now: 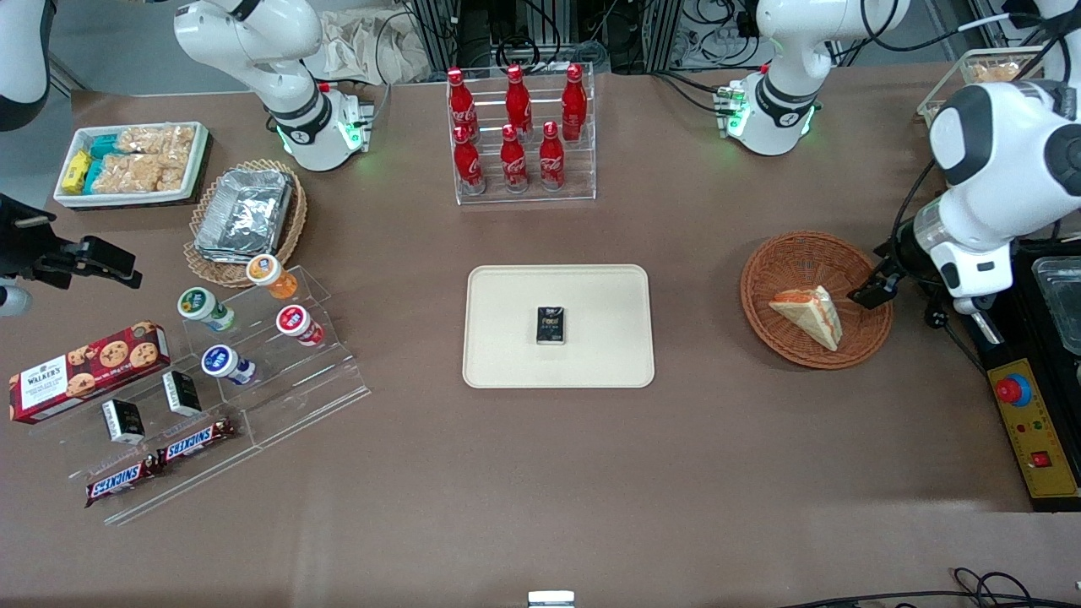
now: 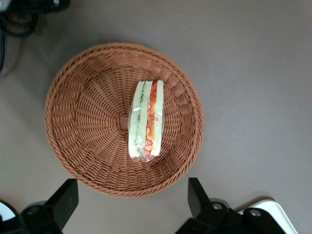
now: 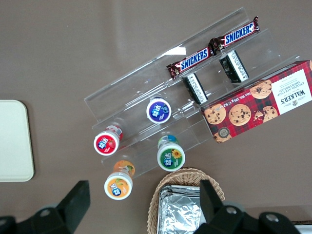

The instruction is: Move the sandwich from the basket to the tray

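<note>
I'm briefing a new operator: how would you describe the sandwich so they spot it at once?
Find the reddish-brown wicker basket toward the working arm's end of the table, beside the cream tray. The sandwich lies alone inside, a pale bread wedge with orange-red and green filling. The open gripper hovers above it.

Picture's edge cuts off the hand [image 2: 131,204] fingers' bases.

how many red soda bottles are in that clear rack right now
6, all upright in the clear rack: three in the row nearer the camera, three in the row farther back. None look hidden.
</note>
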